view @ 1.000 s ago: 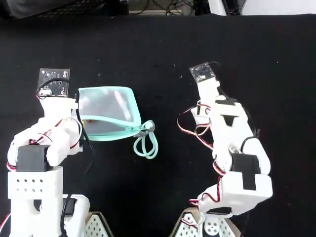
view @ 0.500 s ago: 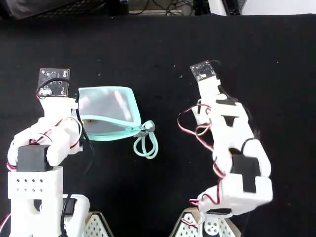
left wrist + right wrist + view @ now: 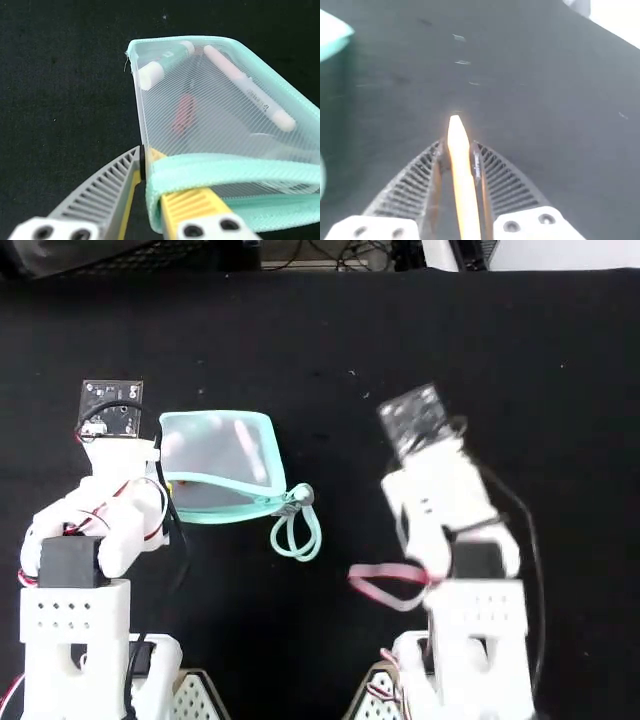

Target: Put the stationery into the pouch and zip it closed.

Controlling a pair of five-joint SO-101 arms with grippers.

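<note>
1. The pouch lay on the black table with some stationery already inside. A white marker, a pink pen and a small red item showed through its clear side.
2. The zip pull sat at the end of the pouch farthest from the left gripper, with the loop strap trailing just beside that end. The zip looked open, though the seam could not be checked closely.
3. The left gripper was clamped on the pouch's corner, pinching the green zip band between its fingers.
4. The right gripper was closed on a thin orange item, over bare table well apart from the pouch.
5. Compared with a second earlier, the right arm had closed its gripper on the orange item and lifted it off the table. The pouch, zip pull, strap and left arm had not shifted.
6. What remained was probably for the right gripper to put its item into the pouch and for the pouch to be zipped closed.
</note>
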